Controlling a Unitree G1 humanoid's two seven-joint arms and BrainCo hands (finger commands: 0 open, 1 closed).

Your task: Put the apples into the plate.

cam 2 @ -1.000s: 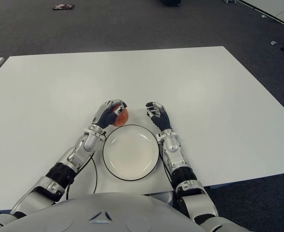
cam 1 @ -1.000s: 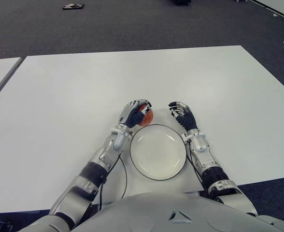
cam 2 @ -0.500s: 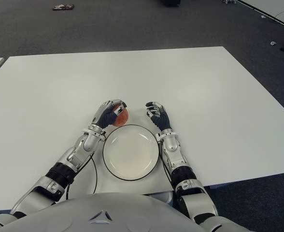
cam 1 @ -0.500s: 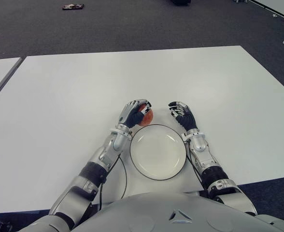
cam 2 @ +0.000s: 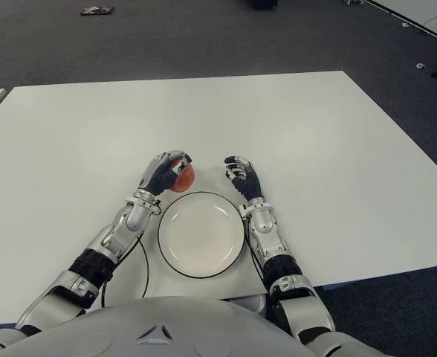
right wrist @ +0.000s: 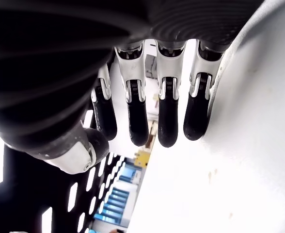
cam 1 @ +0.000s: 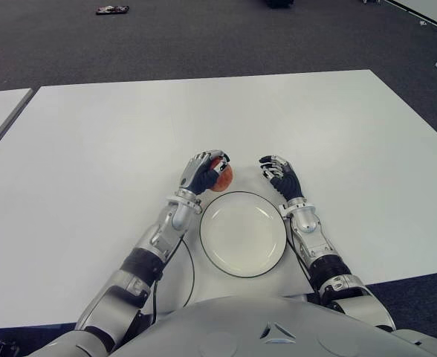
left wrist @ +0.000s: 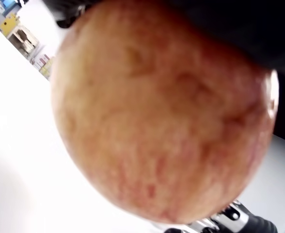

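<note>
Beyond plate (cam 1: 242, 233), left hand (cam 1: 202, 172) gripping apple (cam 1: 221, 176)

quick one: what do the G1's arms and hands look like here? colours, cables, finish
Both arms are silver-grey metal segments with black bands at the joints. The left hand and right hand have dark palms and fingers with silver knuckle links; the right wrist view shows black ribbed fingertip pads. A thin black cable loops beside the left forearm.

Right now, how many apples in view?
1. The apple is gripped in the left hand, just beyond the plate. The right hand holds nothing. No others visible.
</note>
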